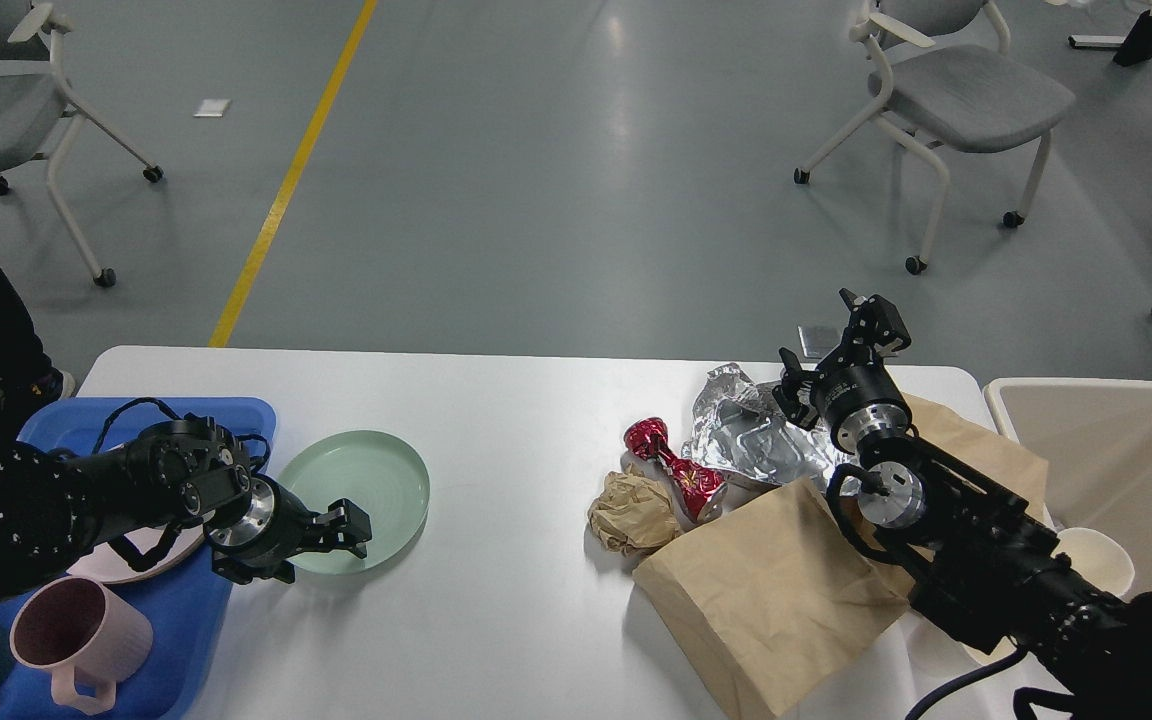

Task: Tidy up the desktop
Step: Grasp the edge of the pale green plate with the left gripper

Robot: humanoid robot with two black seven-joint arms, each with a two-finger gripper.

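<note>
Head view only. Pink plate [141,552] on the blue tray [86,425] mostly hidden behind the left arm; tray and teal mug [76,640] cut off at the near-left corner. White cup [1096,560] at near right partly covered by the right arm; beige bin [1116,460] cut off by the right edge. Desktop [516,420] spread wide under everything, near edge out of frame. Left gripper [346,525] low over the near-left part of the desktop, at the near edge of the green plate [356,485]; fingers dark and bunched, so cannot tell whether spread or clamped on the rim. Right gripper [836,335] raised above the far-right edge of the desktop, just beyond the crumpled foil [751,430], fingers apart with nothing between. Red foil wrapper [676,470] and brown paper ball [631,512] just left of the foil; brown paper bag [776,590] partly under the right arm.
</note>
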